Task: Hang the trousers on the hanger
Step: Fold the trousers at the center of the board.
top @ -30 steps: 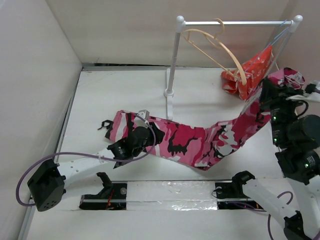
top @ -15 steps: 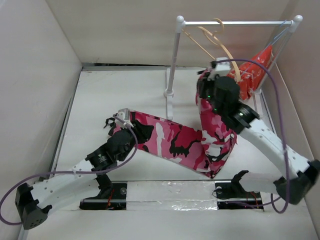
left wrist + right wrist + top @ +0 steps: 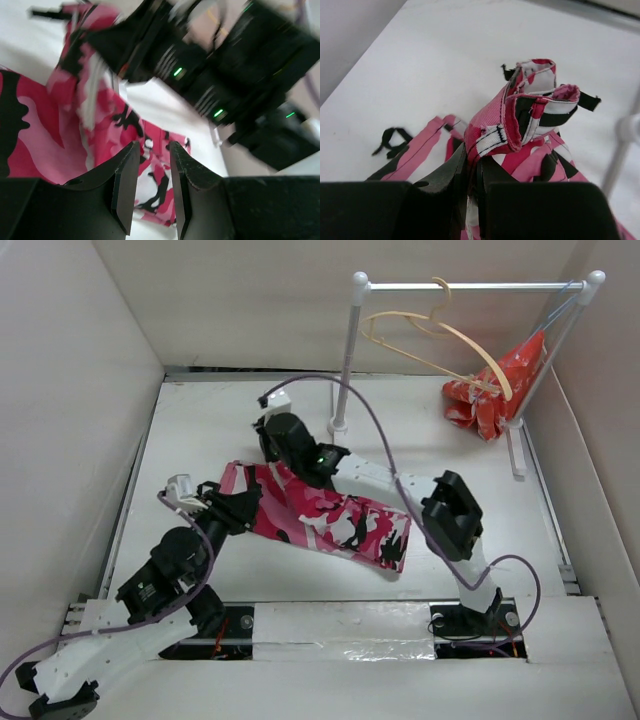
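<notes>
The camouflage trousers (image 3: pixel 330 522) lie doubled over on the white table, from middle left towards the centre. My right gripper (image 3: pixel 472 157) is shut on a bunched edge of the trousers (image 3: pixel 520 120), held a little above the table. In the top view the right gripper (image 3: pixel 270 445) sits over the cloth's far left end, its arm reaching across from the right. My left gripper (image 3: pixel 153 146) is open with nothing between its fingers, and the trousers (image 3: pixel 45 135) lie below it. Seen from above, the left gripper (image 3: pixel 235 505) is at the cloth's near left edge. The hanger (image 3: pixel 440 332) hangs on the rail.
A white rail (image 3: pixel 470 285) on two ball-topped posts stands at the back, its left post foot (image 3: pixel 338 425) close behind the right wrist. A red-orange cloth (image 3: pixel 495 390) hangs at the rail's right end. Walls close in the table on the left, back and right.
My right arm swept from the hanger side across to the left, carrying the trouser end and folding the cloth over itself. The left arm drew back to the left. The hanger swung.
</notes>
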`<state>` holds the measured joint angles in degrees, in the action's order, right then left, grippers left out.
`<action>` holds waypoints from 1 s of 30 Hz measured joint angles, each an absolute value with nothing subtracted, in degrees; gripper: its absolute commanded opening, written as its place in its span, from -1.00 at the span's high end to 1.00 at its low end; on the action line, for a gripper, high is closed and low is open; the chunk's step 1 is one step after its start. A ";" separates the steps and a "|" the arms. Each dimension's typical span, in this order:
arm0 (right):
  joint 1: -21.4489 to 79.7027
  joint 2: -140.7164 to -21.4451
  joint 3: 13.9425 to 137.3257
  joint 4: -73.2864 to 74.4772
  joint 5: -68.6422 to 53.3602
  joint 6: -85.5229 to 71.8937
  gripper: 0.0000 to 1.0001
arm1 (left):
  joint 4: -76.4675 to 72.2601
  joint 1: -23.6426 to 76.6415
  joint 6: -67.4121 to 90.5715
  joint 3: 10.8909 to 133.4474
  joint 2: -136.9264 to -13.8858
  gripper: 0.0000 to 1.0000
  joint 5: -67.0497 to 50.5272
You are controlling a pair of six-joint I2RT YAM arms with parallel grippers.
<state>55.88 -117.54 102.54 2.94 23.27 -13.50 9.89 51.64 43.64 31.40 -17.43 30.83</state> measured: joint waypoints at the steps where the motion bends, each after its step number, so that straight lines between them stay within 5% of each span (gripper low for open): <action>1: 56.88 -119.20 103.00 2.59 22.94 -14.15 0.85 | 10.79 51.64 44.10 31.51 -15.57 0.44 31.79; 13: 62.78 -119.35 100.99 -3.53 20.43 -16.12 0.76 | 21.91 51.64 50.06 32.49 -6.52 0.43 39.42; 17: 63.05 -121.58 103.22 -4.32 16.51 -16.88 0.58 | 23.29 51.62 51.40 32.86 -5.56 0.43 41.08; 18: 63.13 -123.20 104.66 -4.25 15.31 -17.10 0.46 | 23.66 51.62 51.72 33.01 -5.54 0.43 41.43; 19: 63.24 -124.79 105.97 -4.34 14.26 -17.56 0.09 | 24.01 51.64 52.03 33.15 -5.54 0.42 41.89; 22: 63.64 -128.55 107.07 -4.16 11.20 -18.15 -0.54 | 25.41 51.64 53.15 33.61 -5.50 0.41 43.33; 24: 63.92 -128.73 105.56 -2.98 10.02 -18.06 -0.70 | 25.65 51.64 53.49 33.76 -5.32 0.40 44.25; 27: 64.14 -124.70 99.70 -3.03 9.21 -16.84 -0.72 | 24.82 51.64 53.43 33.76 -5.65 0.37 44.66; 30: 63.94 -115.35 89.62 -3.99 10.00 -15.53 -0.33 | 21.06 51.57 52.95 33.80 -10.11 0.32 44.25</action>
